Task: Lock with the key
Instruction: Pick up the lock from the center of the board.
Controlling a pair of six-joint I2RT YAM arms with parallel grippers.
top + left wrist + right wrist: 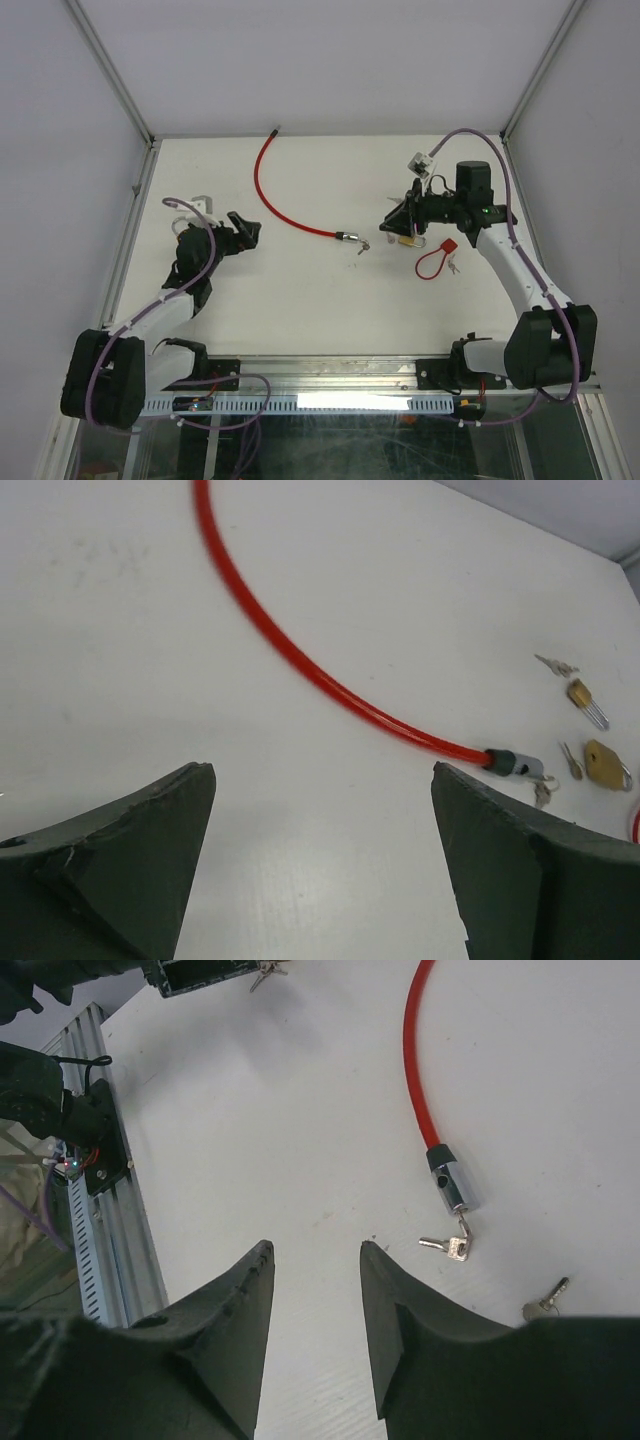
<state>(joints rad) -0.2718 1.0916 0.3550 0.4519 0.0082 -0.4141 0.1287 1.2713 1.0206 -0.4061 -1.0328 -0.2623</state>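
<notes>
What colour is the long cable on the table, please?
The cable is red, clearest in left wrist view.

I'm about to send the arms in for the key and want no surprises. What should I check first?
1. Left gripper open and empty: ok.
2. Right gripper empty, jaws apart: ok.
3. Small silver key in view beside the silver metal lock head of the long red cable: ok.
4. Key seated in the keyhole: cannot tell.
5. Cable's free end plugged into the head: not ok; it lies far from the head.
</notes>
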